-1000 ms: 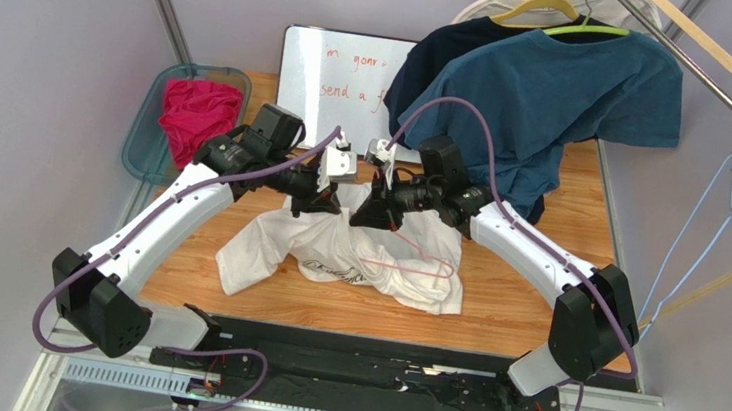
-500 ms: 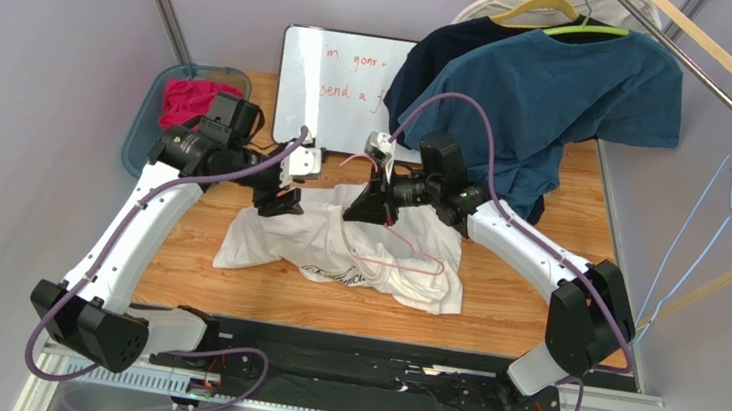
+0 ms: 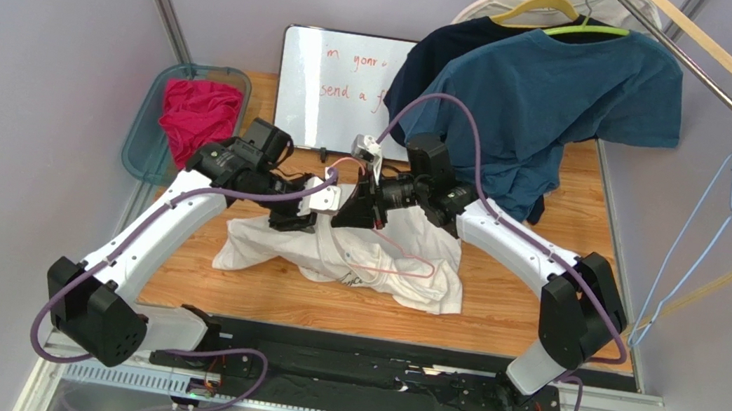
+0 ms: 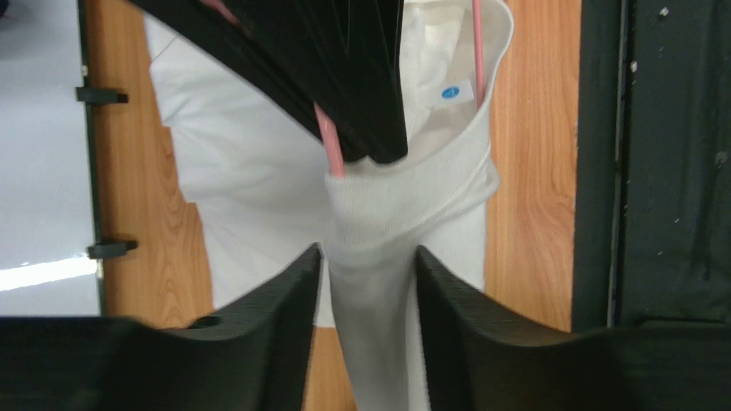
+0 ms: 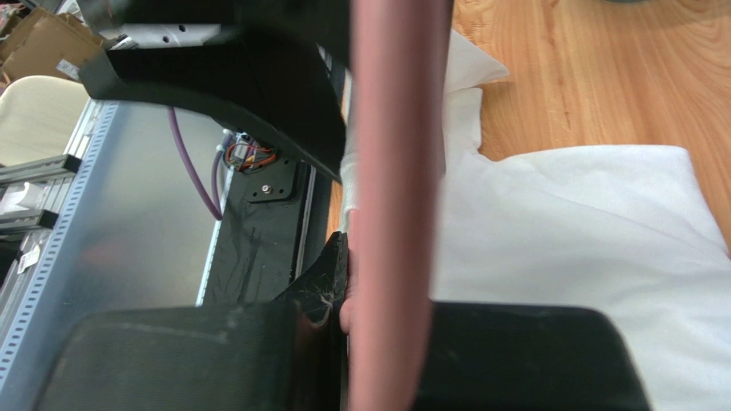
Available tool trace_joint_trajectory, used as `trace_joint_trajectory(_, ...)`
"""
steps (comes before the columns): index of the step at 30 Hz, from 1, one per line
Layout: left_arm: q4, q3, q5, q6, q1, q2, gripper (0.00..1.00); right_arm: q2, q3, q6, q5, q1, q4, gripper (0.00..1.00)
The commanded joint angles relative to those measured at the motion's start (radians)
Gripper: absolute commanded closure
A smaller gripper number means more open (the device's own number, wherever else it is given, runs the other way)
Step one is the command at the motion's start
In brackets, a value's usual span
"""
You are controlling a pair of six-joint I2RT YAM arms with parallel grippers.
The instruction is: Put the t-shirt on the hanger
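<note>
The white t-shirt [image 3: 414,276] lies crumpled on the wooden table. My left gripper [image 3: 300,220] is closing on its ribbed collar; in the left wrist view the collar fabric [image 4: 403,193] runs up between my fingers [image 4: 283,300], with the neck label [image 4: 451,92] behind. My right gripper [image 3: 354,209] is shut on the pink wire hanger [image 3: 405,266], close beside the left gripper. In the left wrist view the hanger [image 4: 329,145] enters the collar opening. In the right wrist view the hanger wire [image 5: 395,171] sits clamped between my fingers, with the shirt [image 5: 583,240] below.
A whiteboard [image 3: 340,75] stands at the table's back. A teal basket [image 3: 141,133] with red cloth sits at the back left. A teal-blue t-shirt [image 3: 555,93] hangs low over the back right. Light blue wire hangers [image 3: 701,234] hang at the right.
My left gripper swung out to the left, then came back and is closing on the collar. My right gripper carried the hanger slightly left, and the hanger tip now sits in the collar.
</note>
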Motion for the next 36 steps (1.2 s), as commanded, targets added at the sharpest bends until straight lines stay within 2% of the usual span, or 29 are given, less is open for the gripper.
trace_joint_trajectory(1, 0.096, -0.013, 0.054, -0.034, -0.049, 0.006, 0.65, 0.003, 0.067, -0.006, -0.041, 0.018, 0.008, 1.0)
trace_joint_trajectory(2, 0.102, -0.017, 0.074, -0.042, -0.052, 0.003, 0.81, 0.002, 0.065, -0.005, -0.037, 0.018, 0.01, 1.0)
trace_joint_trajectory(4, 0.105, -0.019, 0.083, -0.057, -0.052, -0.005, 0.96, -0.003, 0.068, -0.006, -0.028, 0.018, -0.005, 0.99)
trace_joint_trajectory(5, 0.118, -0.025, 0.077, -0.076, -0.052, -0.008, 1.0, -0.005, 0.074, -0.014, -0.026, 0.015, -0.027, 0.94)
trace_joint_trajectory(7, 0.126, -0.036, 0.072, -0.083, -0.052, -0.026, 1.0, -0.018, 0.096, -0.011, -0.014, -0.007, -0.102, 0.73)
trace_joint_trajectory(13, 0.142, -0.103, 0.108, -0.068, -0.053, -0.098, 1.0, -0.135, 0.035, 0.176, 0.026, -0.18, -0.137, 0.32)
trace_joint_trajectory(18, 0.143, -0.126, 0.108, -0.025, -0.067, -0.126, 1.0, -0.155, 0.009, 0.083, 0.191, -0.206, -0.347, 0.29)
trace_joint_trajectory(24, 0.148, -0.11, 0.097, -0.025, -0.092, -0.142, 1.0, -0.074, -0.001, -0.001, 0.345, -0.151, -0.547, 0.34)
trace_joint_trajectory(27, 0.155, -0.105, 0.094, -0.048, -0.095, -0.143, 1.0, -0.048, -0.01, -0.026, 0.426, -0.102, -0.597, 0.34)
trace_joint_trajectory(36, 0.163, -0.114, 0.092, -0.06, -0.098, -0.157, 1.0, -0.009, -0.028, -0.064, 0.539, -0.009, -0.69, 0.35)
